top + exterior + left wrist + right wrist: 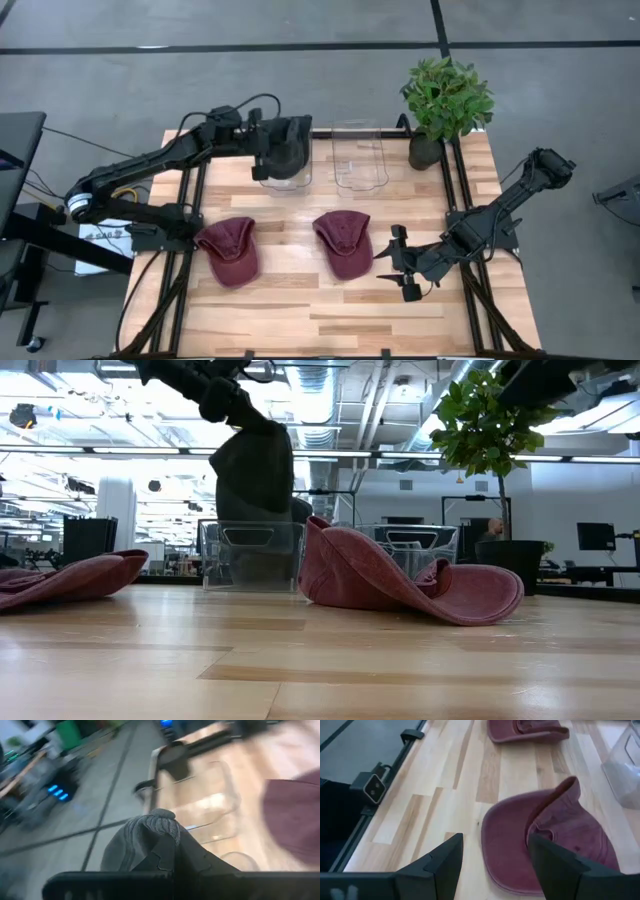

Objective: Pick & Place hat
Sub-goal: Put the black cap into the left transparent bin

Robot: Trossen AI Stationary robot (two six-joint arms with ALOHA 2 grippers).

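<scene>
- Hat in dark grey (pixel 285 150) hangs from the left pincer (pixel 272 142), clenched on its fabric, right above the left clear bin (pixel 285 178) at the back of the tabletop (pixel 330 310); in the low view its lower part seems already inside the bin walls.
- 2 maroon hats lie flat on the tabletop nearer the front: the left maroon hat (pixel 230 250) and the right maroon hat (pixel 345 243), well apart from each other.
- Right pincer (pixel 400 262) hovers well above the tabletop beside the right maroon hat, fingers spread, holding nothing.
- Risk: if the grey hat is let go off-centre, its brim could catch on the bin rim and drape over the edge instead of dropping in.
- Risk: the limp fabric may cling to a finger on release and be dragged back out.
- Hidden: the left wrist view is blurred, so the exact grip point on the hat is unclear.
- A second clear bin (pixel 360 157) stands beside a potted plant (pixel 445 100); the bin looks empty, though its clear walls make this hard to judge.
</scene>
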